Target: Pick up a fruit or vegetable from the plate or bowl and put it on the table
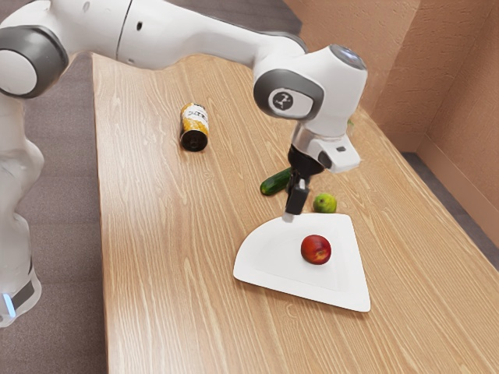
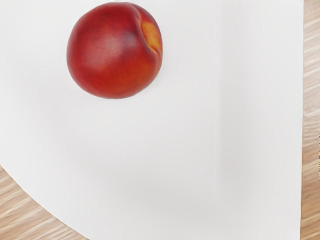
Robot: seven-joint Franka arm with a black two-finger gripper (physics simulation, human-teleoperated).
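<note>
The red nectarine (image 1: 316,249) rests on the white plate (image 1: 257,274), inside its rim and right of its middle as the exterior view has it. My wrist view shows its dark red skin and a yellow hollow where the stem would sit. My gripper (image 1: 290,214) is pointed down over the plate's far edge, to the left of the nectarine and farther off, apart from it. I cannot tell whether my gripper is wide or narrow. The plate has a rounded edge toward the exterior view's far left, and straight edges on the near side and the right. Just past its far edge a green lime (image 1: 325,203) lies on the wooden table (image 1: 156,257); I cannot tell whether the two touch. To the lime's left, a dark green cucumber (image 1: 274,182) is on the table, partly hidden behind my gripper. Well apart from these, toward the exterior view's far left, a yellow and white can (image 1: 194,127) lies on its side, its dark end facing near. My white arm (image 1: 187,31) reaches in from the upper left. A brown wall (image 1: 456,86) stands beyond the table at the right.
</note>
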